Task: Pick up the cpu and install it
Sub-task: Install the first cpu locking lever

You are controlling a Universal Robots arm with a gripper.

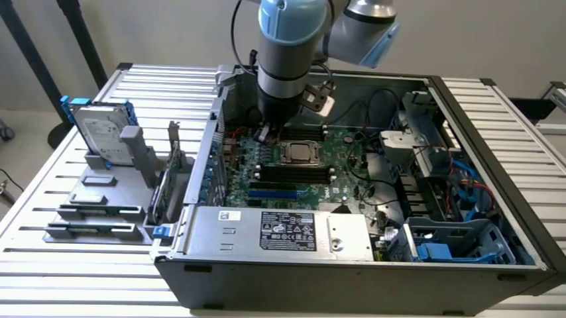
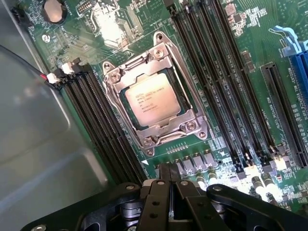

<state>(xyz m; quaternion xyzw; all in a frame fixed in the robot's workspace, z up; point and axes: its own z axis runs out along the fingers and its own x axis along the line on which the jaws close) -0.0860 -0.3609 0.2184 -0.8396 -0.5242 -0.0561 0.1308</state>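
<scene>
One cpu (image 2: pixel 153 100) sat seated in the motherboard's (image 2: pixel 250 43) socket frame (image 2: pixel 155 91). Hand (image 2: pixel 169 185) hovered nearby, fingers pressed together, holding nothing.

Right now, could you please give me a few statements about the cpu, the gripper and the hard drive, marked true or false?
1. The cpu sits in the socket on the green board. True.
2. The gripper holds the cpu. False: it is shut and holds nothing.
3. The hard drive stands in the grey rack outside the computer case. True.
4. The gripper is over the rack. False: it is above the board, beside the socket.
</scene>
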